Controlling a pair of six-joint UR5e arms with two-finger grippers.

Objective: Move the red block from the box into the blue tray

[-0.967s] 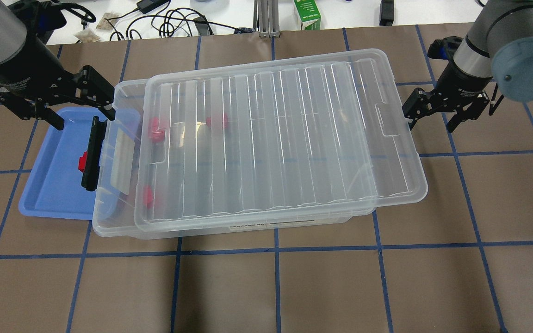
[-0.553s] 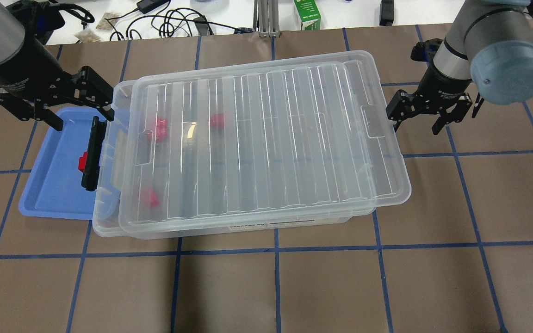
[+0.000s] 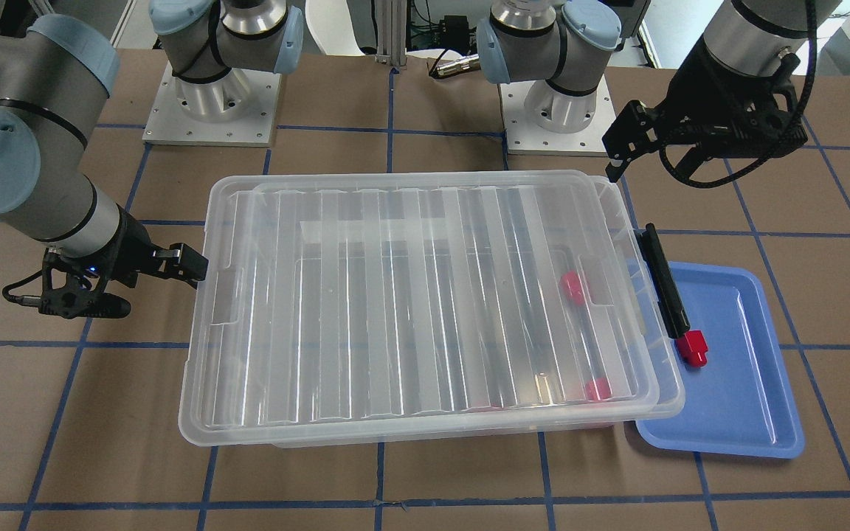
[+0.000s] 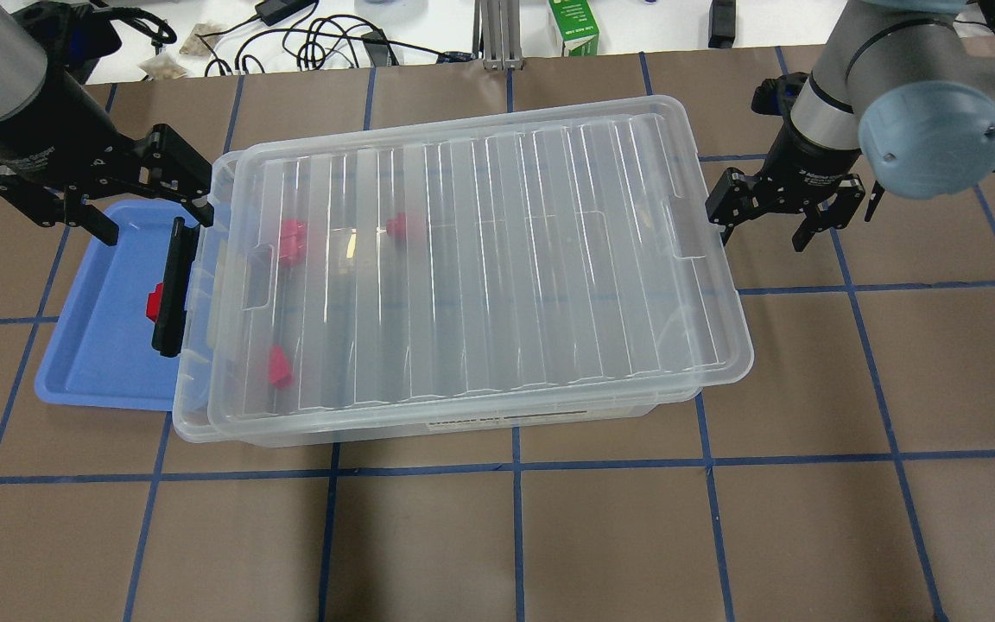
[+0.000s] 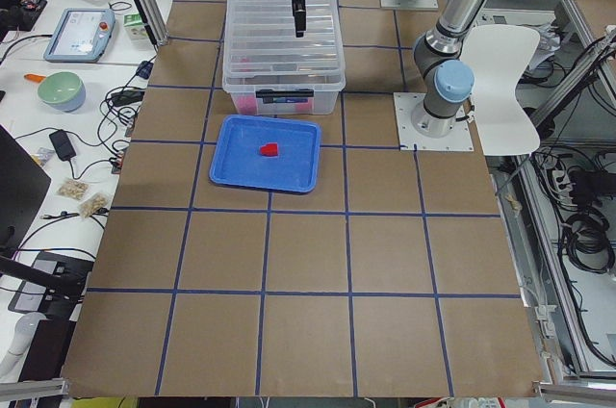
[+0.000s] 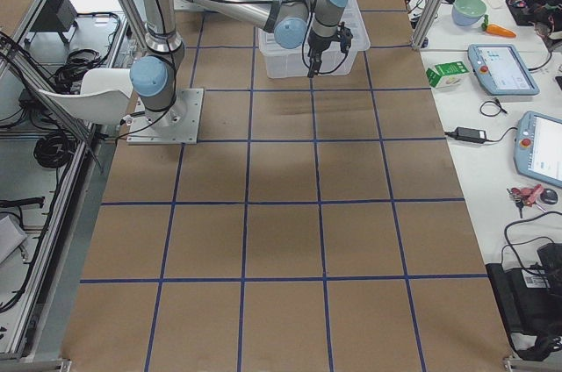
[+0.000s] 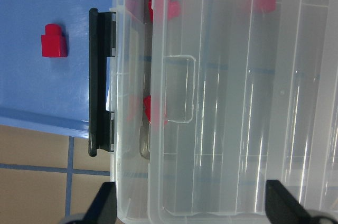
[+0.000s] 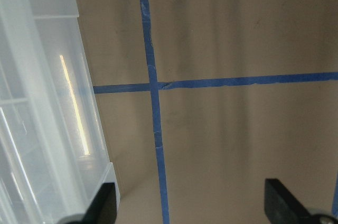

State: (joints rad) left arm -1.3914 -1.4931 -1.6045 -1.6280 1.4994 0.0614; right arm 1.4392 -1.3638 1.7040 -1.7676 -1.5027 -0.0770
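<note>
Overhead: the box (image 4: 428,429) sits mid-table with its ribbed lid (image 4: 497,259) lying on top, slightly skewed. The blue tray (image 4: 100,345) lies at the box's end with the black latch (image 4: 171,289). We see the red block (image 4: 153,302) in the tray, close by the latch. Three more red blocks (image 4: 292,240) show through the lid. The left gripper (image 4: 152,216) hangs over tray and latch end. The right gripper (image 4: 759,229) hangs at the lid's far end, and we cannot tell whether it touches.

Front-facing: block on the tray floor, on the side nearest the box.

Exterior left: block near the tray's middle, with the tray just beside the box.

Exterior right: the near arm reaches to the box's end.

Left wrist: fingertips (image 7: 105,203) spread wide, gripping nothing.

Right wrist: fingertips (image 8: 103,203) spread wide over bare table (image 8: 237,145), empty.
</note>
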